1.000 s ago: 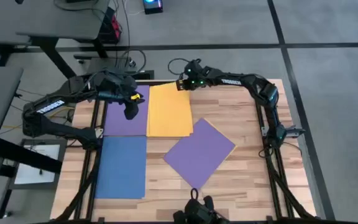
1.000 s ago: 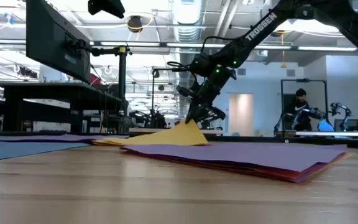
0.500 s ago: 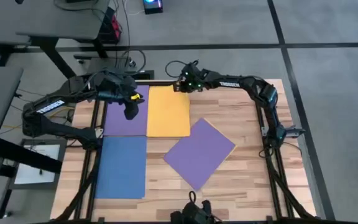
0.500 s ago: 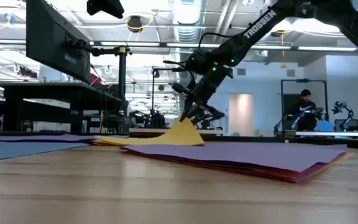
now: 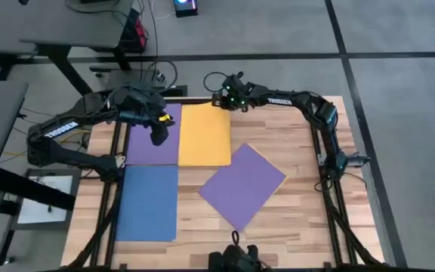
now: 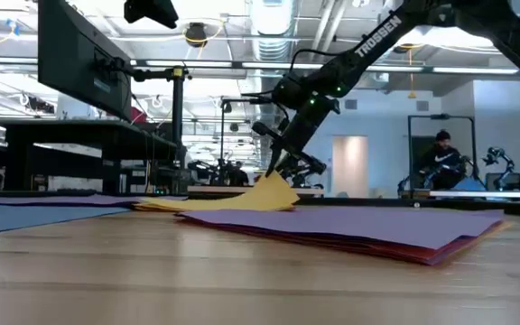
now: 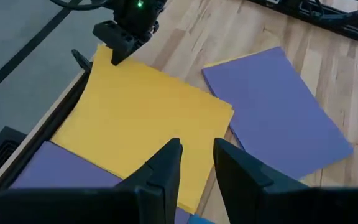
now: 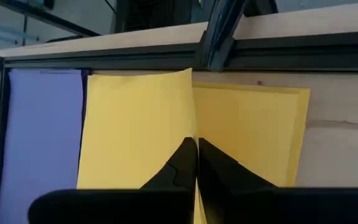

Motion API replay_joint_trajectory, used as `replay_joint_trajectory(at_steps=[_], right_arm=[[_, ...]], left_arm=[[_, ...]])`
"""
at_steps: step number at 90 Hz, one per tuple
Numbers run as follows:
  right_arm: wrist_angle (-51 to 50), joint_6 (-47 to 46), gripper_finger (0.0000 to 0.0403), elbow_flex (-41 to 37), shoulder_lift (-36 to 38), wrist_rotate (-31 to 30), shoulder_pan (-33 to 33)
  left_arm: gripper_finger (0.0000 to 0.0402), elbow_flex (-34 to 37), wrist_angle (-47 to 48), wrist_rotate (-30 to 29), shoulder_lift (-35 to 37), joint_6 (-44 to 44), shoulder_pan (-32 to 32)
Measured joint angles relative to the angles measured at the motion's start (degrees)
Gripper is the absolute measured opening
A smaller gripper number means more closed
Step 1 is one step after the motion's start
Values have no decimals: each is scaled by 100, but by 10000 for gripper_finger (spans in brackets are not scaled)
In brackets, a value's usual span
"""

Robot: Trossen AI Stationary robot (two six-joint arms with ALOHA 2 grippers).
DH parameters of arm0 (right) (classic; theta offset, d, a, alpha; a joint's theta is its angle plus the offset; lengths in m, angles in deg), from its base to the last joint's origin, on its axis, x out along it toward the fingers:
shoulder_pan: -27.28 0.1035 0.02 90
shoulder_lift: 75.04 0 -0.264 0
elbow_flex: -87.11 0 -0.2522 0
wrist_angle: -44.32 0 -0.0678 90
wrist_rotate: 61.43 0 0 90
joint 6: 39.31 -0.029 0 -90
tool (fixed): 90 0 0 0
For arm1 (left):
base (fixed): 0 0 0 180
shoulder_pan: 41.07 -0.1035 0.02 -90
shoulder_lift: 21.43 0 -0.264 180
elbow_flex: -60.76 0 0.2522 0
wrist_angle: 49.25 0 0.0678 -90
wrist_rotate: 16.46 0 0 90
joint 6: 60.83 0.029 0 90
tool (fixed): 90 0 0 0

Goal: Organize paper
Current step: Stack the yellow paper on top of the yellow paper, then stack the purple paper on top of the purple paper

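Four coloured patches of paper lie on the wooden table: a purple sheet at the far left, a yellow sheet just beside it on the right, a blue sheet near-left below the purple one, and a skewed purple stack toward the middle, with red-pink and orange edges showing beneath it in the low view.

At the yellow sheet's far right corner the right gripper has its fingers pinched together on the paper, raising that corner into a small peak off the table, probably to drag or square the sheet against the table's far edge and its purple neighbour.

Above the seam between purple and yellow the left gripper hangs with its fingers narrowly parted and nothing between them, seemingly waiting.

"TROSSEN" reads in white lettering along the right arm; the left arm carries similar lettering, too small to make out.
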Motion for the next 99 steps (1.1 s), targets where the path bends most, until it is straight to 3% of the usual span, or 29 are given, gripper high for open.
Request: replay_joint_trajectory(at_steps=[10,45,74,99], right_arm=[[-68,58,23,0,0,4,20],[-384,1257,152,6,43,78,23],[-2647,3529,185,1015,107,129,12],[-5659,4785,183,2962,136,128,68]], left_arm=[[82,0,0,0,0,0,0],[82,0,-7,0,0,101,1],[82,0,10,0,0,116,2],[82,0,200,-1,0,81,2]])
